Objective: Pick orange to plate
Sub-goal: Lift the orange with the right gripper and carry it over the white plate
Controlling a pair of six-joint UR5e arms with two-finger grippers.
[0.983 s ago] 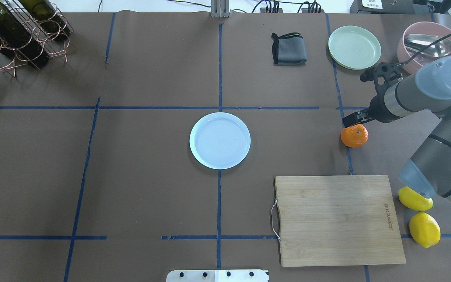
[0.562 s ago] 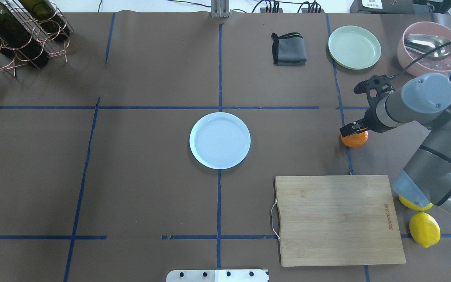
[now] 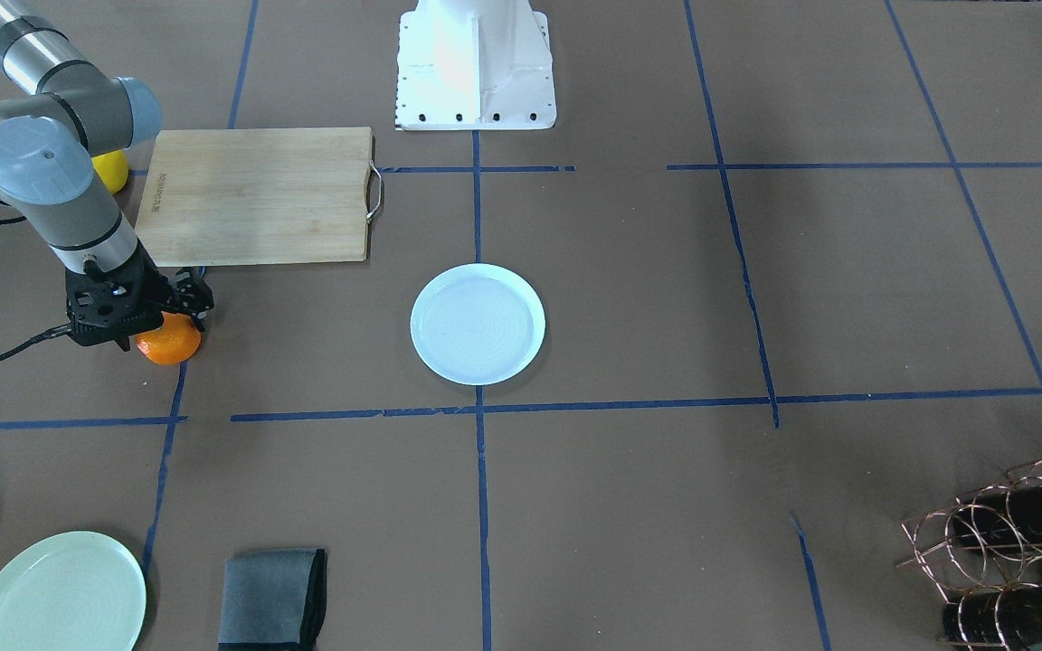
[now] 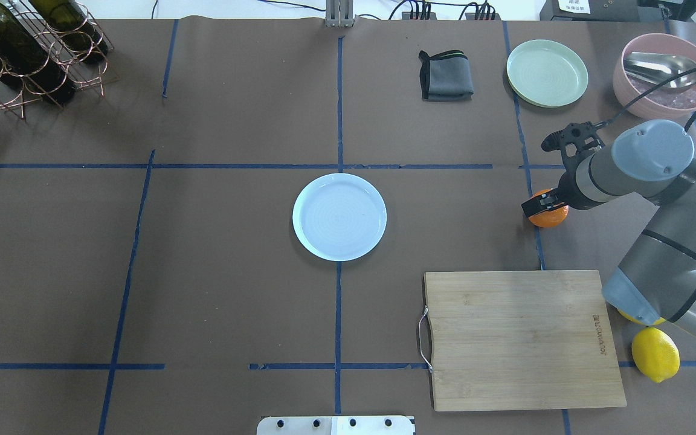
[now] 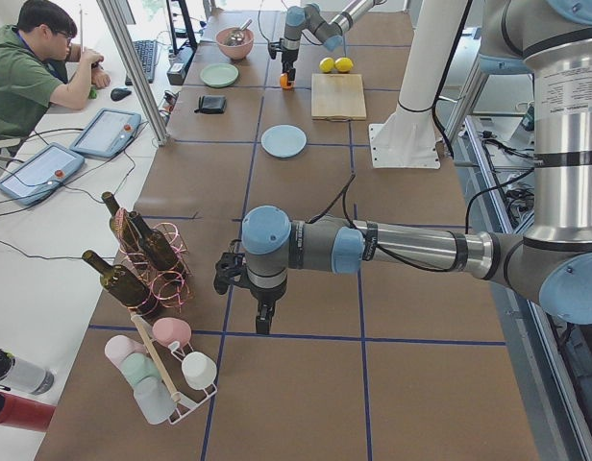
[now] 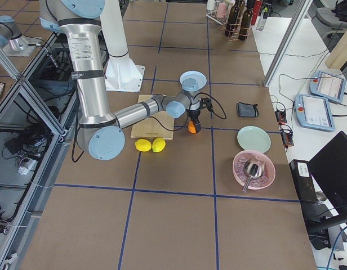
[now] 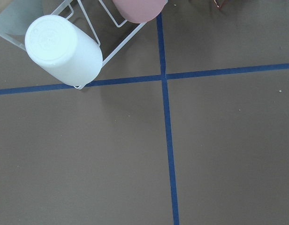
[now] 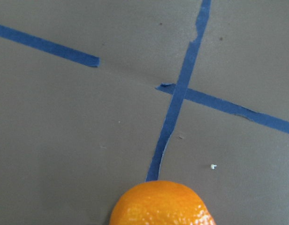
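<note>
Bearing an illegible stamp (image 4: 598, 334), cutting board (image 4: 505, 344) lies near orange (image 4: 552, 217).

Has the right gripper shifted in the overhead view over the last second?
Yes. The right gripper has moved away from the horizontal blue tape line, toward the cutting board, and now overlaps the orange.

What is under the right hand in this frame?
The orange sits under the right hand, resting on the brown table over a blue tape line. The hand covers the fruit's top, so whether its fingers touch it cannot be seen.
</note>
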